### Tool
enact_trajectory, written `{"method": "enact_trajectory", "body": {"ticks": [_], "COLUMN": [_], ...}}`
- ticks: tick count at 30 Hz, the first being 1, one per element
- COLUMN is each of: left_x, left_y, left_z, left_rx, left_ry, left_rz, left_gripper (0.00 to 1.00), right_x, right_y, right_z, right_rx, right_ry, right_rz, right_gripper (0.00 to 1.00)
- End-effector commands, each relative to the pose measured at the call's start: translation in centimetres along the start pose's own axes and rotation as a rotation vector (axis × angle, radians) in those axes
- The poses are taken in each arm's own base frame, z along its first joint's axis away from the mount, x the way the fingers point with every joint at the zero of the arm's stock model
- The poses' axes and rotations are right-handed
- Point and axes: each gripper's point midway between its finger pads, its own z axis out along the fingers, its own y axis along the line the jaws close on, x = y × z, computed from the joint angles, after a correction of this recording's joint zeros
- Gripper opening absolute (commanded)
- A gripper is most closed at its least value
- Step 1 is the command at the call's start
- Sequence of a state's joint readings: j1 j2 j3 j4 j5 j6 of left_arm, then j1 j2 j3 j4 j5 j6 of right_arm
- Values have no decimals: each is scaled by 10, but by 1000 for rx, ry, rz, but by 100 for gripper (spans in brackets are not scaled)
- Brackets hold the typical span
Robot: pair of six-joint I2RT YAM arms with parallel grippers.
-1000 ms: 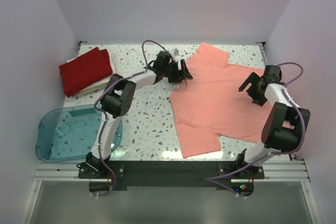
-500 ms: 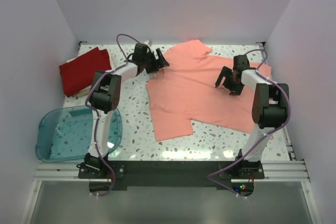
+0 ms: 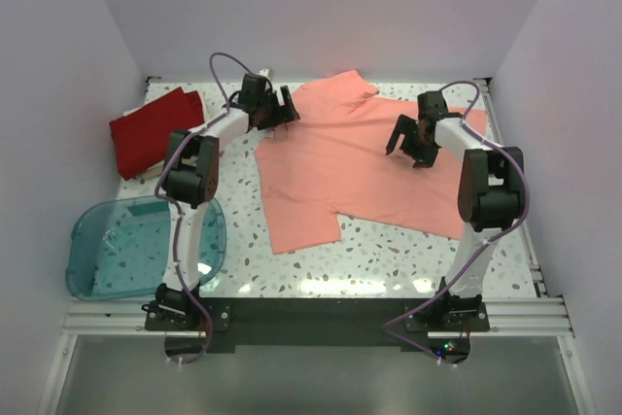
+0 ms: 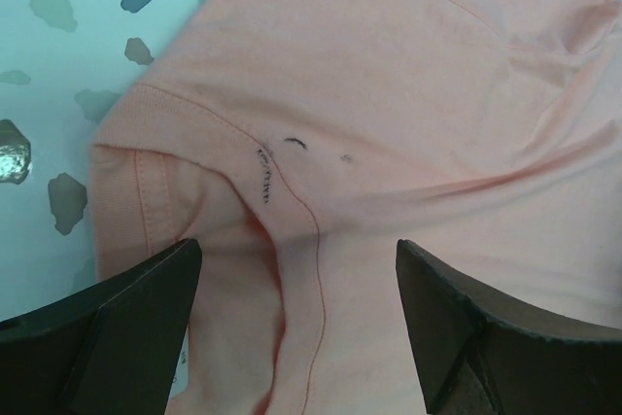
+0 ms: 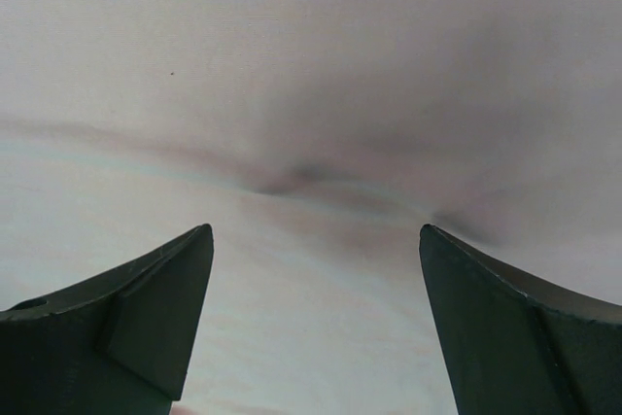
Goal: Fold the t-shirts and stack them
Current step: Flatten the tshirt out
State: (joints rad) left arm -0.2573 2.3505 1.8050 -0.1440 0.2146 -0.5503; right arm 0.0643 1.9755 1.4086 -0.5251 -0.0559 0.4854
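The salmon-pink t-shirt (image 3: 340,167) lies spread flat across the middle and back of the table. My left gripper (image 3: 285,110) is open, its jaws wide apart over the shirt's neckline, with cloth (image 4: 408,94) beneath them. My right gripper (image 3: 406,148) is open over the shirt's right part, with smooth cloth (image 5: 311,65) filling its view and a small pucker ahead of the fingers. The deep red t-shirt (image 3: 155,128) lies folded at the back left on top of the cream-white t-shirt (image 3: 173,164), of which only an edge shows.
A translucent blue plastic tub (image 3: 136,245) stands at the front left beside the left arm's base. The enclosure walls close in the table at the back and both sides. Bare speckled tabletop (image 3: 389,259) shows in front of the shirt.
Both grippers have moved left and toward the back, and the salmon-pink shirt has slid left with them. The red stack and the tub have not moved.
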Motion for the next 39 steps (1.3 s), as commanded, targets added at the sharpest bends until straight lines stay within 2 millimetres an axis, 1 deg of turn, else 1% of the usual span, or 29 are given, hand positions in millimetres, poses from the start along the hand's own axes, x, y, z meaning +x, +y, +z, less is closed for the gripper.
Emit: {"method": "enact_trajectory", "body": {"ticks": [1, 2, 3, 5, 6, 7, 8, 10, 11, 12, 13, 14, 17, 22, 23, 26, 27, 28, 29, 31, 34, 39], "left_x": [-34, -33, -40, -34, -27, -20, -5, 6, 15, 30, 38, 52, 69, 89, 93, 100, 101, 101, 100, 102, 97, 82], "left_y": [-17, -20, -29, -36, -37, -39, -38, -43, -47, -46, -45, -41, -34, -22, -16, -5, -2, 3, 4, 12, 15, 19], "left_z": [-35, -40, -51, -59, -66, -68, -68, -75, -75, -76, -76, -75, -71, -60, -56, -49, -48, -46, -44, -39, -29, -11], "left_rx": [-28, -28, -24, -23, -29, -31, -37, -25, -15, -1, 7, 13, 12, 1, -8, -31, -39, -47, -48, -62, -67, -82], "left_ry": [-65, -64, -83, -75, -65, -48, -18, 10, 30, 67, 87, 126, 162, 223, 235, 256, 259, 262, 259, 269, 267, 245], "left_rz": [90, 102, 115, 147, 156, 163, 174, 182, 187, 181, 176, 154, 137, 115, 106, 86, 79, 72, 75, 77, 80, 87], "left_gripper": [87, 87, 87, 87, 87, 87, 87, 87, 87, 87, 87, 87, 87, 87, 87, 87, 87, 87, 87, 88, 88, 88], "right_x": [-22, -21, -24, -19, -15, -13, -3, 2, 11, 14, 17, 23, 30, 30, 29, 33, 36, 36, 36, 37, 39, 36], "right_y": [16, 15, 15, 10, 6, 4, -3, -10, -19, -22, -25, -30, -37, -41, -42, -46, -47, -48, -48, -50, -50, -43], "right_z": [-44, -49, -60, -66, -68, -73, -71, -74, -71, -71, -70, -69, -65, -54, -51, -39, -34, -30, -27, -21, -12, -2], "right_rx": [-53, -49, -50, -36, -22, -20, -4, 10, 25, 29, 33, 35, 42, 50, 49, 59, 67, 70, 70, 76, 79, 57], "right_ry": [-62, -61, -82, -80, -72, -76, -54, -56, -36, -35, -33, -28, -10, -12, -15, 6, 20, 26, 27, 38, 59, 74], "right_rz": [-5, -8, -15, -17, -21, -20, -18, -12, -4, 2, 7, 16, 25, 23, 25, 23, 22, 21, 24, 25, 25, 38], "right_gripper": [90, 90, 90, 90, 90, 90, 91, 91, 90, 90, 90, 90, 90, 90, 90, 90, 90, 90, 90, 90, 90, 90]}}
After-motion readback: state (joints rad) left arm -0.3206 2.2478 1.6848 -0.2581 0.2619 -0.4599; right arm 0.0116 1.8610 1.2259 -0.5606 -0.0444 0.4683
